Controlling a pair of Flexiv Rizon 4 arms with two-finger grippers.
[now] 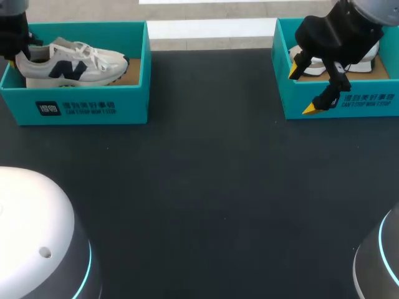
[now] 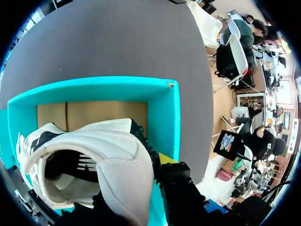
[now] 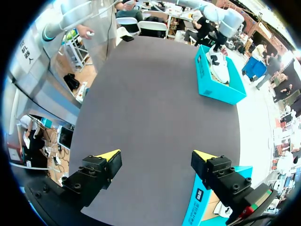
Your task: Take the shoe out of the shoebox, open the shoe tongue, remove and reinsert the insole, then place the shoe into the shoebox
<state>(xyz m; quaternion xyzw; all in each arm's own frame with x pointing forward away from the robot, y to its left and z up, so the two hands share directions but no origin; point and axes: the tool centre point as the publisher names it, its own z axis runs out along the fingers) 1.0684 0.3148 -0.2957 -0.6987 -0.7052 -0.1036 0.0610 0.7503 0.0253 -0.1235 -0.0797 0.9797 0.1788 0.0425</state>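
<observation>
Robotics lab: 2 arms point(image 1: 340, 28) over dark table point(image 1: 206, 187) w/ teal shoeboxes point(image 1: 93, 109).

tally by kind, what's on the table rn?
Shoeboxes, teal: 2 (left shoebox, right shoebox)
Shoes, white: 2 (left shoe and right shoe, each in its box, the right one partly hidden)
Total: 4

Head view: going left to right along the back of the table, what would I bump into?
Left gripper, white shoe, bare dark table, right gripper.
</observation>
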